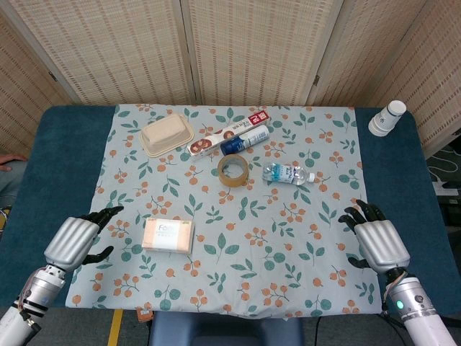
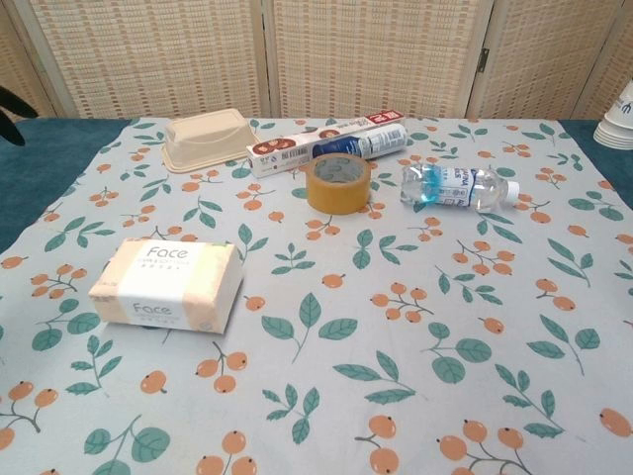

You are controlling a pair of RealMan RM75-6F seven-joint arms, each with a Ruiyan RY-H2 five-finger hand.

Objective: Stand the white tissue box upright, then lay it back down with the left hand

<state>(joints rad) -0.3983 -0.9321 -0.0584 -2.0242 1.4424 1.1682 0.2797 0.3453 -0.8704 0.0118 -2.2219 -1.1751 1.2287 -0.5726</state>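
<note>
The white tissue box, printed "Face", lies flat on the floral cloth at the front left. My left hand hovers a little to the left of it, fingers spread and holding nothing; only a dark fingertip shows at the left edge of the chest view. My right hand rests far off at the front right, fingers apart and empty.
Behind the box lie a tape roll, a water bottle, a long red-and-white carton with a blue can beside it, and a beige tray. Stacked paper cups stand at the back right.
</note>
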